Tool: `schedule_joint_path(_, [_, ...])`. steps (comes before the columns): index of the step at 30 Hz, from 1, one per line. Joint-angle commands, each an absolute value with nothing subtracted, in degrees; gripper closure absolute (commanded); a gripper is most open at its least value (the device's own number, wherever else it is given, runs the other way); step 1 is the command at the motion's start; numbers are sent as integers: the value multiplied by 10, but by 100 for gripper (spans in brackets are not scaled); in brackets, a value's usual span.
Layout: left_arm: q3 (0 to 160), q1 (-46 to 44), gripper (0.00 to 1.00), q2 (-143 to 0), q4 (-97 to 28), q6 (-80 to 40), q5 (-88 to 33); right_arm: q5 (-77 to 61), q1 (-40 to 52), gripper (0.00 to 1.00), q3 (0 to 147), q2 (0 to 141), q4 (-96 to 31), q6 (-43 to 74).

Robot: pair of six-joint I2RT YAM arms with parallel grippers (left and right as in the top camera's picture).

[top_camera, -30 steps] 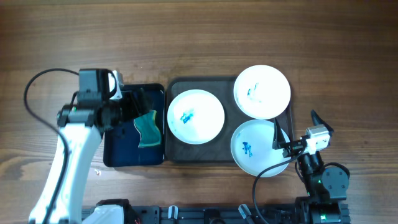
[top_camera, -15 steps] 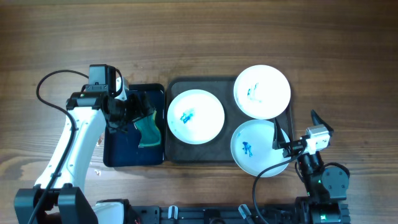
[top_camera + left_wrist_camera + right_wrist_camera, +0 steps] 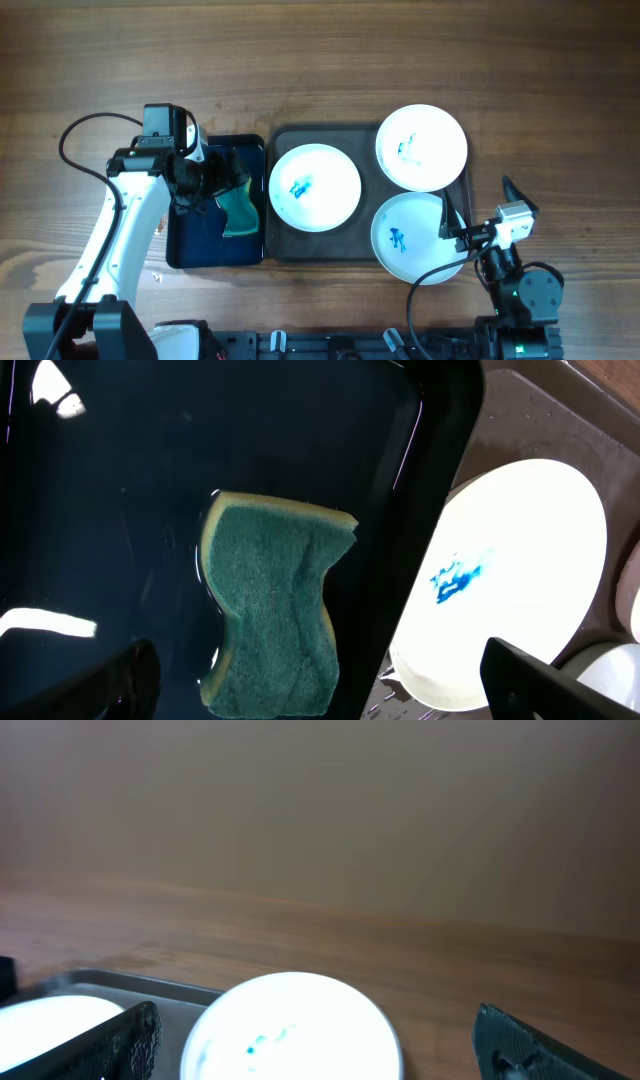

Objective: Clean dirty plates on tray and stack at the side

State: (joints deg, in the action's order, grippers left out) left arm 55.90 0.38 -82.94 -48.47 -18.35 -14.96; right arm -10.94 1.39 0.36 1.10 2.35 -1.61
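Left gripper (image 3: 320,648) hangs wide open over the sponge (image 3: 270,600), right gripper (image 3: 315,1012) gapes wide too. The tray (image 3: 310,245) runs lengthwise from one toward the other.

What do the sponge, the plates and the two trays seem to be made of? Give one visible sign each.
Sponge: soft foam, seemingly; rough green scouring face over a pale yellow edge. Plates: smooth white, ceramic or melamine; the look leaves it open. Blue tray: probably glossy plastic; it mirrors bright lights. Large tray: dull grey-brown, likely plastic; little shine.
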Motion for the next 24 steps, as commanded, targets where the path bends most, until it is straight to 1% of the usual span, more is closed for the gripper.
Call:
schedule_joint_path(1, [569,1,0,-831,-483,-185,-160,-199,11,0,16,11,20,55])
schedule_joint_path(4, [569,1,0,-831,-478,-185,-161,-215,11,0,58,43,6,62])
schedule_joint_path(6, [569,1,0,-831,-473,-185,-161,-215,11,0,113,100,-14,62])
schedule_joint_path(10, [569,1,0,-831,-470,-185,-161,-272,11,0,265,288,-77,62])
schedule_joint_path(12, [569,1,0,-831,-470,-185,-161,-328,11,0,359,410,-132,62])
schedule_joint_path(14, [569,1,0,-831,-469,-185,-160,-370,11,0,460,536,-218,82])
schedule_joint_path(17, [569,1,0,-831,-469,-185,-160,-387,15,0,571,680,-346,89])
schedule_joint_path(19, [569,1,0,-831,-469,-185,-160,-386,25,0,624,769,-418,53])
schedule_joint_path(20, [569,1,6,-831,-465,-185,-160,-386,31,0,632,795,-433,37])
schedule_joint_path(22, [569,1,11,-830,-459,-185,-160,-366,50,0,635,850,-446,29])
schedule_joint_path(23, [569,1,9,-830,-460,-185,-161,-341,72,0,635,872,-444,27])
schedule_joint_path(24, [569,1,0,-830,-461,-185,-160,-341,77,0,635,875,-444,25])
